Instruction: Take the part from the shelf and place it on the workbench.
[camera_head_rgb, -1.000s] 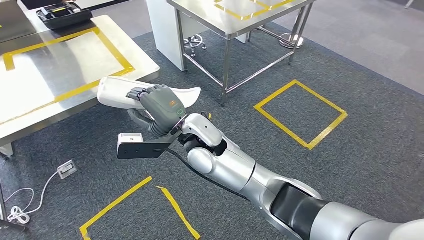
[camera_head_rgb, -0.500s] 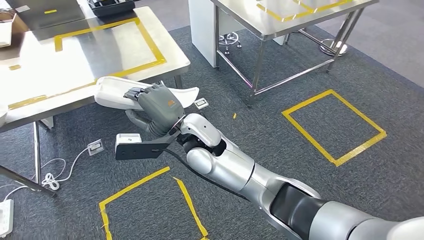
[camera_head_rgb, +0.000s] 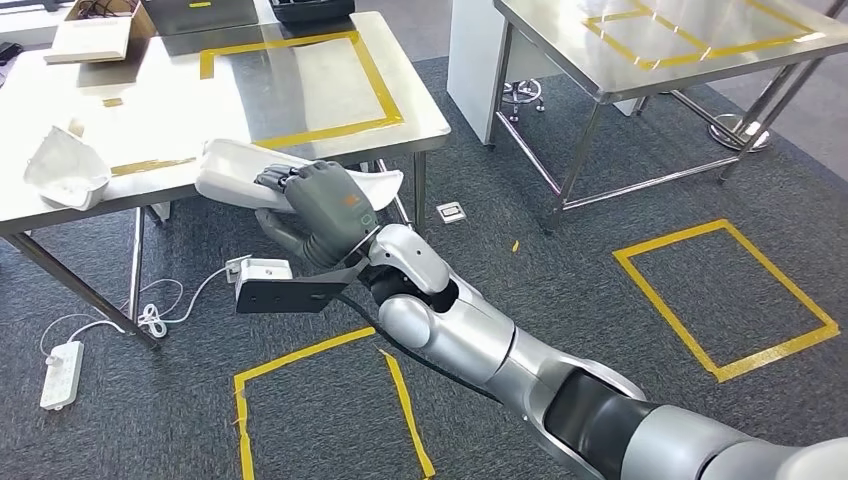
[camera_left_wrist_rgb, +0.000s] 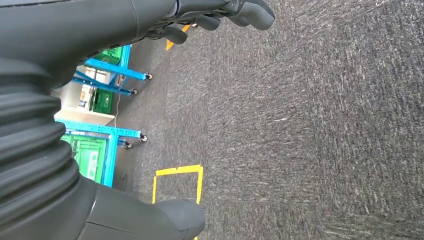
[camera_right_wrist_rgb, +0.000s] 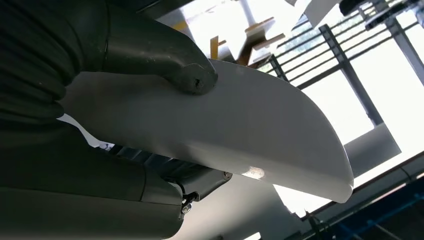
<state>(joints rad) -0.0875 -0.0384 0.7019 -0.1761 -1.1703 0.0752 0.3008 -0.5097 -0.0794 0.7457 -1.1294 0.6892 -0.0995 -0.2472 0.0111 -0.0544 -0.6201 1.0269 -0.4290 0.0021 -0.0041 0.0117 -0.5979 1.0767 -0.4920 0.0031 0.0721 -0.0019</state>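
Carrying the white part (camera_head_rgb: 235, 170) in my right hand (camera_head_rgb: 318, 205), I am in the middle of the delivery step: the part is off the shelf and not yet set down. My fingers wrap over its top and my thumb presses its broad pale underside, as the right wrist view shows, so the hold looks firm. The part hangs in the air at the near edge of the steel workbench (camera_head_rgb: 120, 110), one end reaching over the tabletop, the other end out over the carpet.

My left hand (camera_left_wrist_rgb: 215, 15) hangs low over the grey carpet with nothing in it, fingers loosely curled but apart.

On the workbench a yellow tape frame (camera_head_rgb: 385, 95) marks a likely spot, and another white part (camera_head_rgb: 65, 170) lies toward the table's far left.

Next, I judge, I must reach further forward so the whole part sits above the tabletop, lower it until it rests flat, and only then loosen my fingers. Letting go here would risk it tipping off the edge.
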